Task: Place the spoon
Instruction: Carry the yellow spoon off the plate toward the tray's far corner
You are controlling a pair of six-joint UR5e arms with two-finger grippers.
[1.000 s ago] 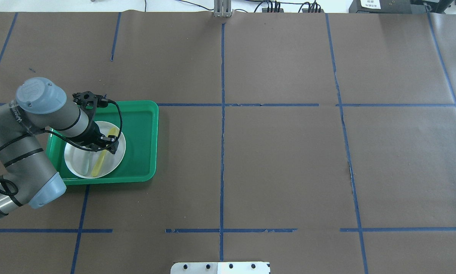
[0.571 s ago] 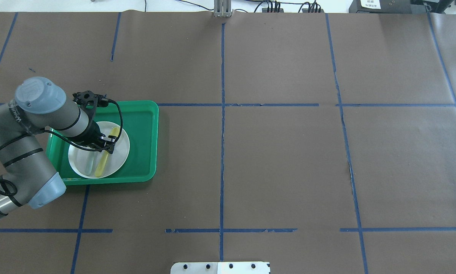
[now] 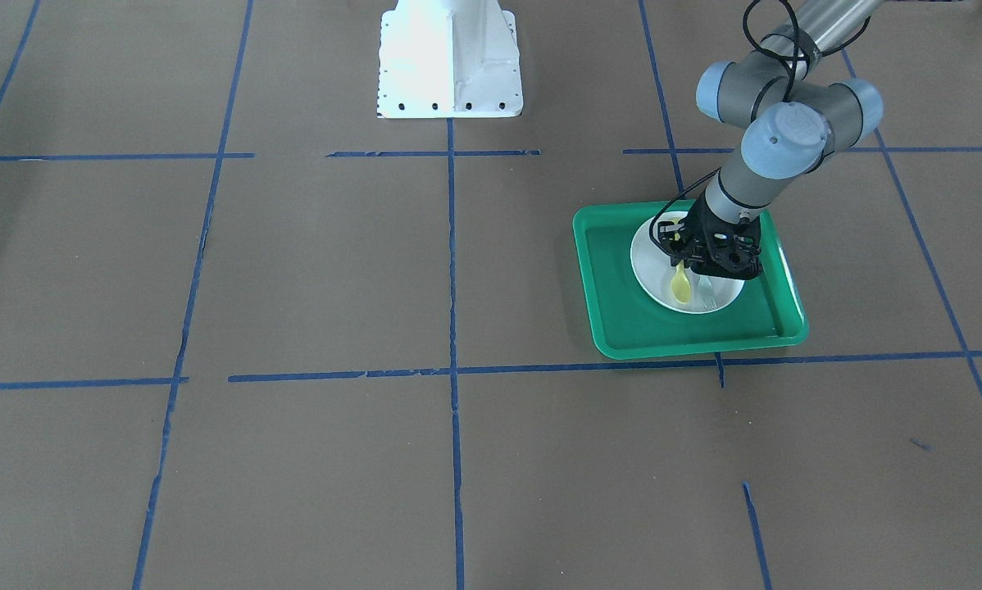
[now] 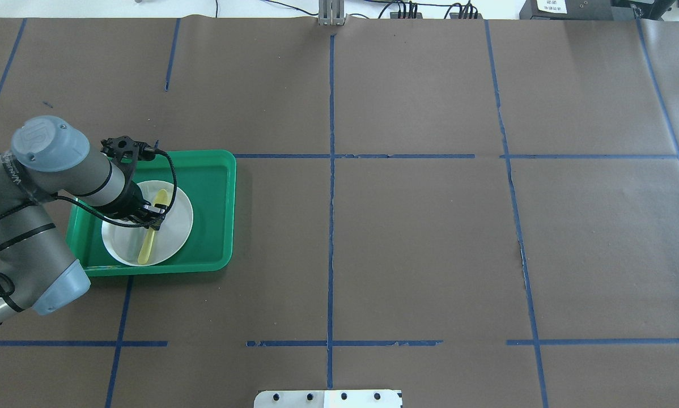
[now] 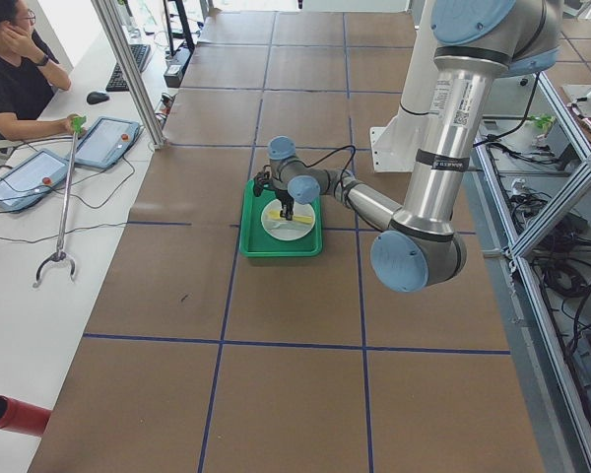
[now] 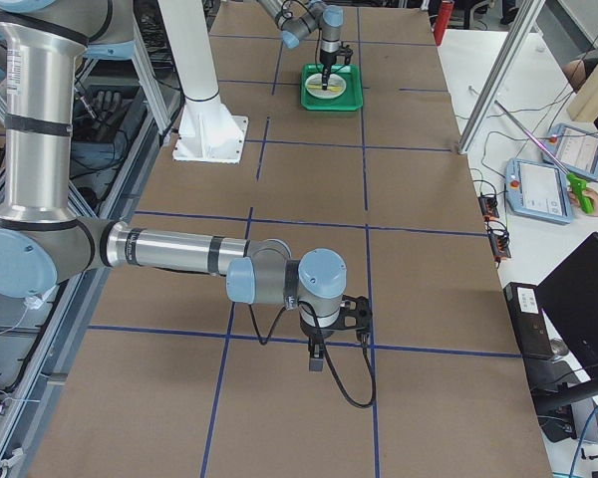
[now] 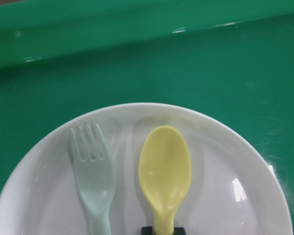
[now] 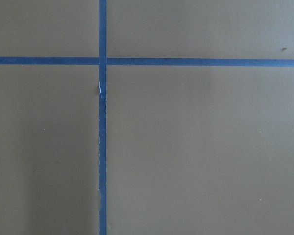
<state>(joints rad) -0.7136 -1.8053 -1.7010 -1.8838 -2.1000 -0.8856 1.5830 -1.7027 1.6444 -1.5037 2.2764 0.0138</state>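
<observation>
The pale yellow spoon (image 7: 164, 169) lies lengthwise on the white plate (image 7: 230, 156), next to a grey-green fork (image 7: 94, 171). The plate (image 4: 179, 218) sits in a green tray (image 4: 215, 187) at the table's left. My left gripper (image 4: 156, 218) stands straight down over the plate and is shut on the spoon's (image 4: 147, 245) handle. From the front the spoon's bowl (image 3: 680, 286) and the fork (image 3: 707, 293) stick out from under the left gripper (image 3: 683, 264). My right gripper (image 6: 317, 360) shows only in the exterior right view, low over bare table; I cannot tell whether it is open or shut.
The tray's raised rim (image 3: 614, 332) surrounds the plate. Brown paper with blue tape lines (image 4: 331, 226) covers the table. The white robot base plate (image 3: 450, 57) stands at the table's middle near edge. An operator (image 5: 15, 69) sits beyond the far side.
The plate first slid a little to the right in the tray. Then my left arm and gripper shifted left, and the spoon shifted left with it.
</observation>
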